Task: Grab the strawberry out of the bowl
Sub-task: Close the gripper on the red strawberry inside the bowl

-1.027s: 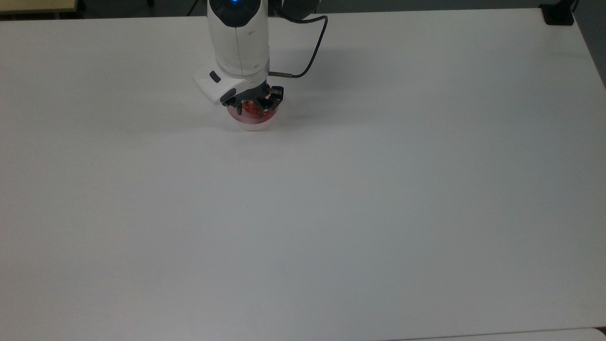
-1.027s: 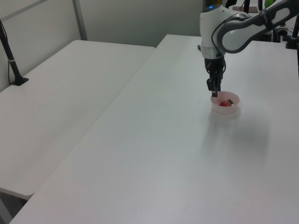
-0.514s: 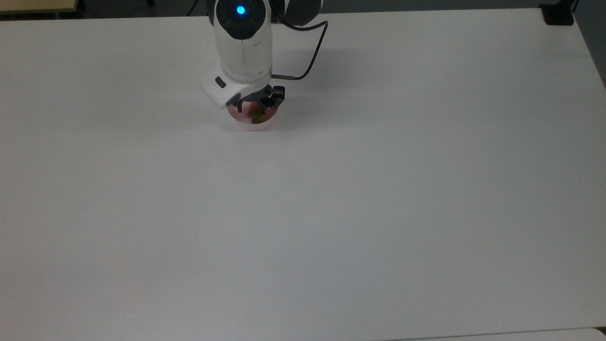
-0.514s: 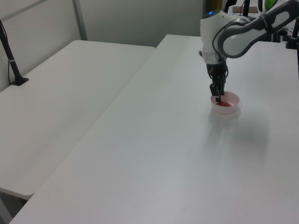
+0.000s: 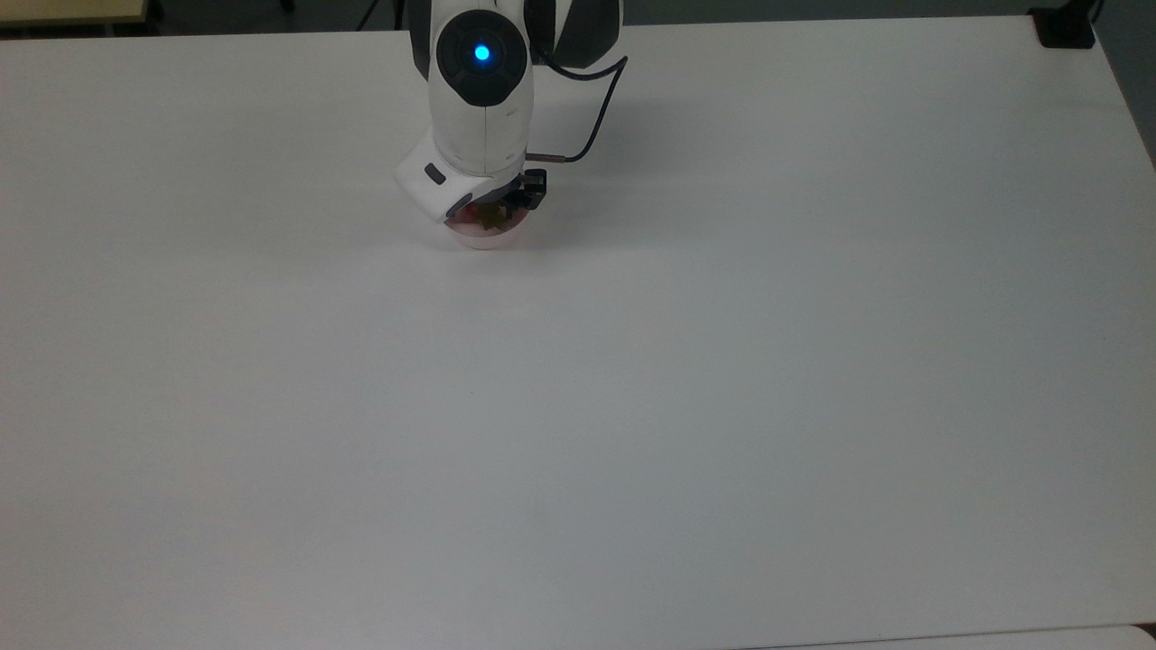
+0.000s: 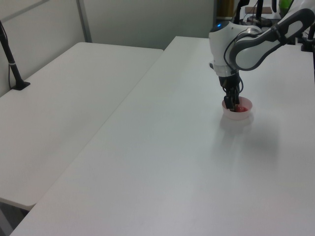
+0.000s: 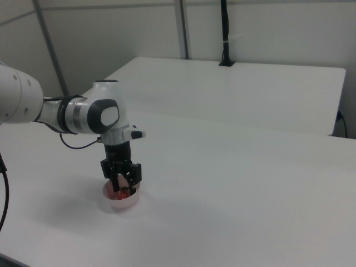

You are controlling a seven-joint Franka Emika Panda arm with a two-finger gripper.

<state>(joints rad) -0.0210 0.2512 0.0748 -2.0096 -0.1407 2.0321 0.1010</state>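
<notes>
Your gripper (image 7: 123,188) sits in the lower left of the right view, its black fingers (image 7: 132,181) reaching down inside the pale pink bowl (image 7: 120,202). In that view the fingers stand a modest gap apart with red showing between and just below them: that red is the strawberry (image 7: 122,193), lying in the bowl right at the fingertips. Whether the fingers actually press on the fruit you cannot tell from here; they look spread around it rather than closed up.

In the top view, look to the upper middle of the frame: the white wrist of the arm (image 5: 479,108) covers most of the bowl (image 5: 488,238), leaving you only its near rim. Under the wrist's edge you see a small patch of green and red, the strawberry (image 5: 490,217), with the gripper (image 5: 502,206) just beside it, mostly hidden by the wrist.

In the left view, upper right of the frame, the gripper (image 6: 232,102) dips into the bowl (image 6: 243,114), and a speck of red, the strawberry (image 6: 240,108), shows just to the right of the fingers. The contact itself is too small to make out.

The bowl rests on the white table (image 5: 686,379). A black cable (image 5: 598,117) loops from the wrist in the top view.
</notes>
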